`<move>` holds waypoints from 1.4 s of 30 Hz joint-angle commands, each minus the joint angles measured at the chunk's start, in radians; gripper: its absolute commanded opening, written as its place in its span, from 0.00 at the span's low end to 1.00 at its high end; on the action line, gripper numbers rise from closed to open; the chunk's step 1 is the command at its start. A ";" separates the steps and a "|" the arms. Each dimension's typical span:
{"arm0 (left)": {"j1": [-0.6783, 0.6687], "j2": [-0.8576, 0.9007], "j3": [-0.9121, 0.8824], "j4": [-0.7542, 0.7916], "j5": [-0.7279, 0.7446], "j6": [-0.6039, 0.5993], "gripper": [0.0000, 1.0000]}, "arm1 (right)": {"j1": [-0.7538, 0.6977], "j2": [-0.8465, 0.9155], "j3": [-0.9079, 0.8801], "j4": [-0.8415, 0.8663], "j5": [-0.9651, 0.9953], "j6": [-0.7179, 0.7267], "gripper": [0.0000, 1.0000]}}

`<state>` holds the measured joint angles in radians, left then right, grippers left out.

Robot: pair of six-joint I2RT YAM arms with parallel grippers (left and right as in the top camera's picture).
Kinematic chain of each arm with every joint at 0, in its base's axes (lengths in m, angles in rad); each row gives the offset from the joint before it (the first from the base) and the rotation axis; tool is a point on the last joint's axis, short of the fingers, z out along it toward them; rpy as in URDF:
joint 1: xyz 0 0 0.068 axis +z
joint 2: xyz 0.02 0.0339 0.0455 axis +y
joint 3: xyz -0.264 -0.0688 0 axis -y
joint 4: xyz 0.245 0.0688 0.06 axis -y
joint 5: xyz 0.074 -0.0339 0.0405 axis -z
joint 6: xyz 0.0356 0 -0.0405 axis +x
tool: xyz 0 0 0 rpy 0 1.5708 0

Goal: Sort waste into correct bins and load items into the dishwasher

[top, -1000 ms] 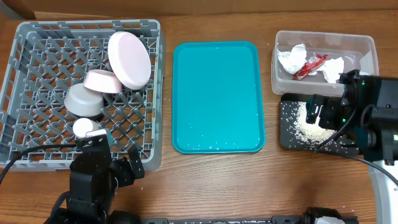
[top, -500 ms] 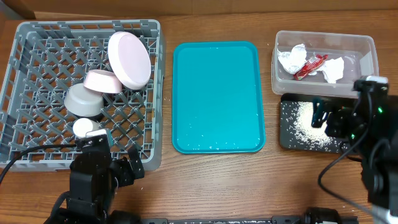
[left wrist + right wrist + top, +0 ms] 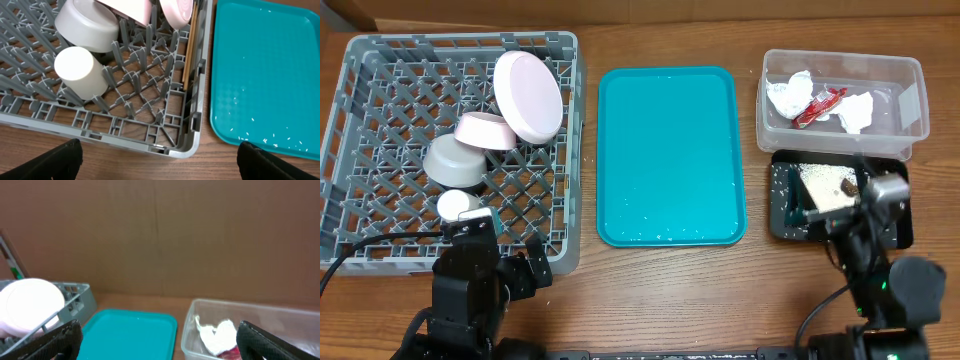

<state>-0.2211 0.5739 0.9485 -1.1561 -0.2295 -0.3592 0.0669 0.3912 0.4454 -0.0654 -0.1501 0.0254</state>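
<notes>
Since the waste and the dishes are largely seen in their places, the step in hand is judged to be the drawing-off of the right gripper (image 3: 159, 332) from over the black tray (image 3: 782, 228), which lies just right of the teal tray (image 3: 670, 120). In the wrist view its jaws are seen spread wide and empty. The left gripper (image 3: 159, 150), at the near edge of the dish rack (image 3: 380, 80) left of the teal tray, is likewise released and holds nothing.

The right arm is best raised straight up before being drawn back. That way neither the black tray's rim nor the clear tub (image 3: 917, 90), right of the teal tray's far end, is knocked and no rice is spilled. Overhead the fingers are masked by the arm, so their clearance can probably not be judged from there.

The rice (image 3: 820, 183) is seen as a pale, loose heap in the black tray, with the small brown lump (image 3: 845, 186) at its right edge and stray grains scattered around it. A few grains (image 3: 265, 136) are left along the teal tray's near edge. The red wrapper (image 3: 817, 105) and the crumpled paper (image 3: 787, 95) are seen lying in the tub.
</notes>
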 commanded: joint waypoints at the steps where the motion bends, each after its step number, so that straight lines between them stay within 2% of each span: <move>1: -0.002 -0.005 -0.006 0.001 -0.013 0.020 1.00 | 0.006 -0.095 -0.119 0.092 0.019 0.000 1.00; 8: -0.002 -0.005 -0.006 0.001 -0.013 0.020 1.00 | 0.005 -0.233 -0.297 0.260 0.019 -0.001 1.00; 17: -0.002 -0.005 -0.006 0.001 -0.013 0.020 1.00 | 0.003 -0.391 -0.440 0.272 0.046 -0.034 1.00; 26: -0.002 -0.005 -0.006 0.001 -0.013 0.020 1.00 | 0.004 -0.388 -0.438 -0.011 0.052 -0.033 1.00; 42: -0.002 -0.005 -0.006 0.001 -0.013 0.020 1.00 | 0.004 -0.386 -0.437 -0.010 0.056 -0.033 1.00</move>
<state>-0.2211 0.5739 0.9485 -1.1561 -0.2295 -0.3592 0.0669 0.0113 0.0185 -0.0799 -0.1036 -0.0006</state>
